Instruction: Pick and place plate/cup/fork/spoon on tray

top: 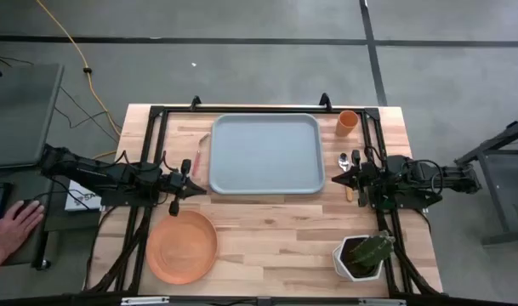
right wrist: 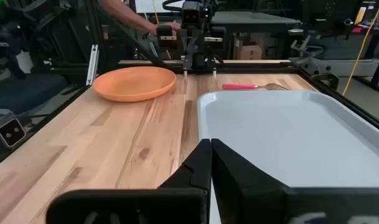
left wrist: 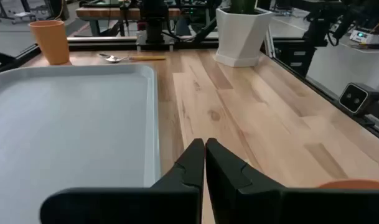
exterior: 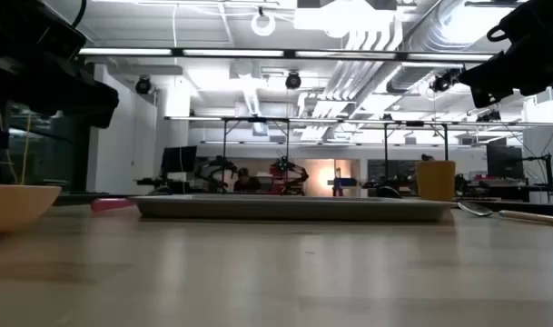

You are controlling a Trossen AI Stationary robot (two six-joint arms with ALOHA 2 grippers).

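The pale blue-grey tray (top: 265, 154) lies at the table's far middle. The orange plate (top: 181, 246) lies near the left front. The orange cup (top: 347, 123) stands upright right of the tray's far corner. The spoon (top: 345, 164) lies right of the tray, the pink-handled fork (top: 196, 159) left of it. My left gripper (top: 202, 187) is shut and empty by the tray's near left corner, above the table. My right gripper (top: 335, 180) is shut and empty by the tray's near right corner, close to the spoon.
A white faceted pot with a green plant (top: 361, 256) stands at the near right corner. Black frame rails (top: 148, 144) run along the table's sides. A person's hand (top: 10, 228) rests on a side bench left of the table. Bare wood (top: 276, 238) lies between plate and pot.
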